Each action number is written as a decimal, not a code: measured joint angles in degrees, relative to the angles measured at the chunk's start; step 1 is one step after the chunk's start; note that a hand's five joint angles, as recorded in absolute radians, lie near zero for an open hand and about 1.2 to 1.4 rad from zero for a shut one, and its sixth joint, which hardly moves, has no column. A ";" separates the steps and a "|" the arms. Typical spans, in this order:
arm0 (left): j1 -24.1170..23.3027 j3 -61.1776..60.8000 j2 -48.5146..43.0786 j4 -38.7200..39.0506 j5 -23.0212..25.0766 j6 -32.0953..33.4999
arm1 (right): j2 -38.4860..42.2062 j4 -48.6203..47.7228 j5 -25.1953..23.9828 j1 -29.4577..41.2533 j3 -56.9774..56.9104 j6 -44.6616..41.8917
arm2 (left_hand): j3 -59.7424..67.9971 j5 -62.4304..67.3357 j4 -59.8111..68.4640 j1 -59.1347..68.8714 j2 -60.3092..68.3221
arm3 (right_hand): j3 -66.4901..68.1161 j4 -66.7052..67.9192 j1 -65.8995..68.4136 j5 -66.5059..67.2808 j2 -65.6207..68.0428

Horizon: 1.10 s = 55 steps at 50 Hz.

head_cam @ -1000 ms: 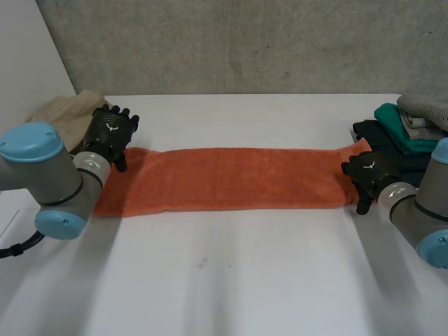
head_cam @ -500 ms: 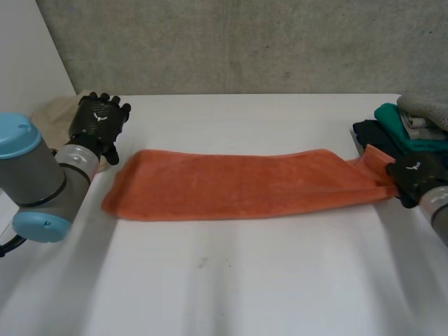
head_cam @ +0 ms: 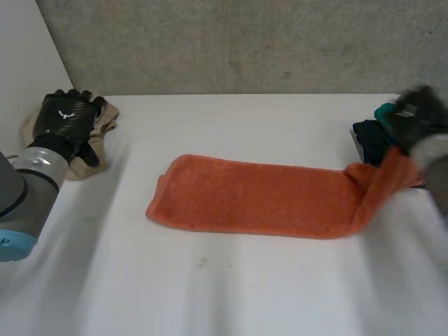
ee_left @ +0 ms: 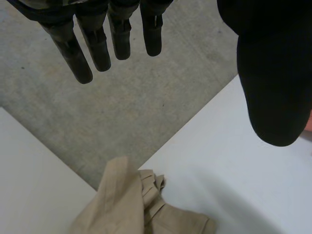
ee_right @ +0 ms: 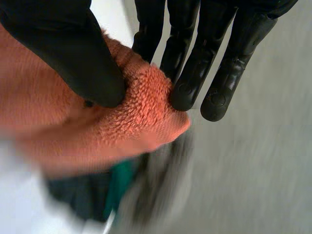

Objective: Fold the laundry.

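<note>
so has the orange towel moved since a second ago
Yes. The orange towel has slid away from the beige cloth toward the folded stack, dragged by the right hand pinching its end.

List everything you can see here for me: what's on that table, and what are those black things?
towel: one, orange, lying across the table's middle, right end lifted
cloth: one, beige, crumpled at the table's far left corner
clothes pile: one, dark and teal, at the table's right edge
table: one, white
wall: one, grey, behind the table
left hand: one, black, fingers straight, above the cloth, holding nothing
right hand: one, black, pinching the towel's right end
</note>
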 measured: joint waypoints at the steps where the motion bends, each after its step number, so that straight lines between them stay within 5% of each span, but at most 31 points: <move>1: 0.21 -0.10 0.17 -0.01 0.00 -0.01 | 0.72 -0.37 -0.22 2.63 -1.49 -0.02 | 0.00 0.02 0.00 0.00 0.00 | 0.00 0.00 0.00 -0.05 0.00; 6: 1.45 -0.84 1.20 -0.05 0.00 -0.32 | 7.57 -4.31 -3.89 17.36 -10.33 -0.41 | 0.00 0.02 0.00 -0.02 0.00 | 0.24 0.00 0.00 0.00 0.00; 11: 2.08 -2.01 2.13 -0.06 0.05 -1.87 | 17.99 -9.49 -13.66 29.63 -17.64 -0.94 | 0.00 0.01 0.00 0.00 0.00 | 0.41 0.02 0.00 0.07 0.00; 18: 2.00 -3.15 2.48 -0.03 0.16 -3.71 | 29.86 -12.91 -24.07 38.56 -22.94 -1.07 | 0.00 0.02 0.00 -0.02 0.00 | -2.28 -2.65 -2.33 -2.16 -2.48; 21: 1.67 -3.21 2.39 0.00 0.24 -3.99 | 32.85 -13.21 -25.30 40.61 -23.90 -0.99 | -0.57 -0.33 -0.47 -0.03 -0.37 | -32.48 -32.72 -32.15 -30.95 -33.28; 23: 1.36 -3.07 2.28 0.01 0.26 -4.03 | 33.21 -13.09 -24.76 41.16 -23.91 -0.69 | -1.57 -0.81 -1.46 -0.03 -1.06 | -48.25 -48.50 -43.00 -46.49 -48.90; 26: 0.38 -2.61 2.09 0.05 0.28 -4.02 | 31.30 -12.68 -21.85 41.24 -22.78 0.98 | -1.58 -0.81 -1.59 -0.03 -1.14 | -55.61 -54.69 -45.50 -52.78 -55.08; 32: -4.58 -0.95 1.65 0.11 0.30 -4.18 | 22.24 -11.95 -12.75 37.58 -15.83 13.40 | -1.58 -0.81 -1.58 -0.03 -1.14 | -55.64 -54.69 -45.50 -52.79 -55.08; 40: -14.18 1.39 -1.62 0.18 1.20 -4.67 | 12.49 -5.74 -8.14 28.95 -5.08 34.32 | -1.58 -0.81 -1.59 -0.03 -1.14 | -55.64 -54.69 -45.50 -52.79 -55.08; 50: -19.62 8.25 -12.51 0.33 1.64 -3.68 | 11.66 0.37 -7.40 22.95 0.88 38.97 | -1.58 -0.81 -1.59 -0.03 -1.14 | -53.88 -54.32 -45.02 -52.34 -53.73; 55: -19.02 14.60 -19.71 0.23 -2.32 -1.51 | 13.93 0.29 -5.57 21.33 1.37 38.04 | -1.57 -0.81 -1.59 -0.03 -1.14 | -43.13 -43.48 -35.56 -42.74 -42.81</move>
